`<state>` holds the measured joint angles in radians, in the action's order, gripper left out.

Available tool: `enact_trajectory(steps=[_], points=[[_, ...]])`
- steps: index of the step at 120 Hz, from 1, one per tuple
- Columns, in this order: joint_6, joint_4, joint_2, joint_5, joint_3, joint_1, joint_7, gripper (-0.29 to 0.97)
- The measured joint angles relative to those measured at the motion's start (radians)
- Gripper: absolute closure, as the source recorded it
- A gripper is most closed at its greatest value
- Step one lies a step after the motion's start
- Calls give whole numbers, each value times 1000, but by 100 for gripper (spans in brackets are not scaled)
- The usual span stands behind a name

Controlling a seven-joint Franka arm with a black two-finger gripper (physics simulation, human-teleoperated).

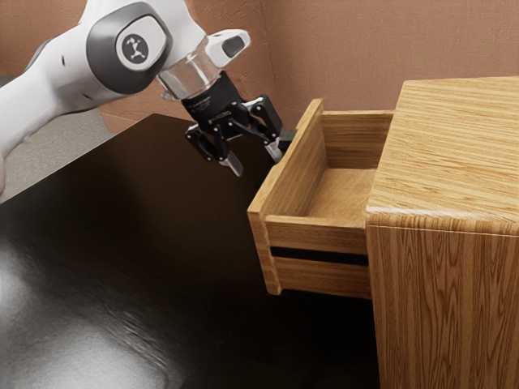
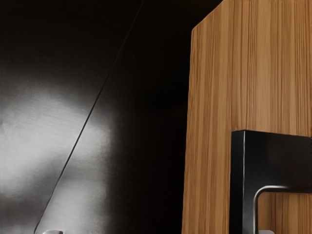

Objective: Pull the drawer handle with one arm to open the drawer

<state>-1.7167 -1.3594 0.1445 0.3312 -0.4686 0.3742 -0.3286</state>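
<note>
Wood drawer sits well out of cabinet, so pull looks mostly done imo. Gripper is just beside drawer front w/ jaws spread wide, nothing clamped btwn them. Black handle is close by hand, prob hooked not pinched, since pulling needs no squeeze.

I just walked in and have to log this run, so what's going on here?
A white Franka arm is working on the drawer of a light wooden cabinet at a glossy black table. The drawer stands pulled well out of the cabinet. The black two-finger gripper sits at the outer face of the drawer front, open. The wrist view shows the black metal handle on that face, close to the hand; I cannot tell whether a finger touches it.
</note>
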Motion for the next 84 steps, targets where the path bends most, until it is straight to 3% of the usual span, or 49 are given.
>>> enact_trajectory(steps=[84], points=[[64,-25,-30,0,-151,-7,170,21]])
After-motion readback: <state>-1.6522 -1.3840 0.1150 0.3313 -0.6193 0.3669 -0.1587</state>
